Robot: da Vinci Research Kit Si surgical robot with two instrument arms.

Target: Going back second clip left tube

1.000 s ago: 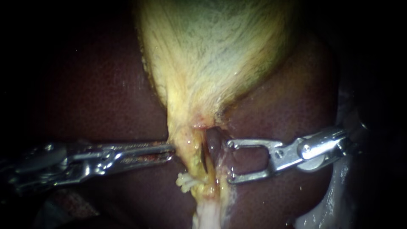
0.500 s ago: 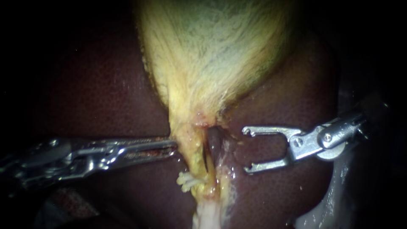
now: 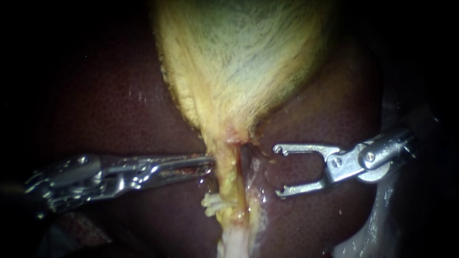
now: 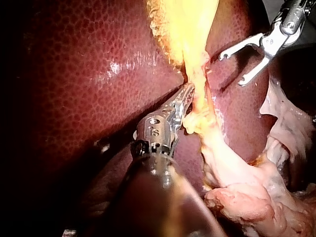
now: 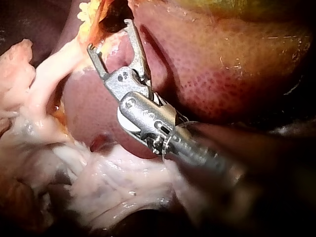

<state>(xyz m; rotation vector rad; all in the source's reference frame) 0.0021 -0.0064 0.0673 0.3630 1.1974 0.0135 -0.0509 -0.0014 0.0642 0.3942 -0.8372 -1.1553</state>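
Endoscope view: right instrument (image 3: 277,171) level, agape, off tube (image 3: 228,176); left instrument (image 3: 209,165) seemingly clamping it.

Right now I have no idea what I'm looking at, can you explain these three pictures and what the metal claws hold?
This is a surgical robot with two thin instruments. The dark red mass is a pig's liver, the pale yellow sac its gallbladder. One picture comes from the endoscope near the tissue, the other two from cameras on each arm. The left instrument touches the yellow strand below the gallbladder; whether it grips I cannot tell. The right instrument has its claw open, holding nothing.
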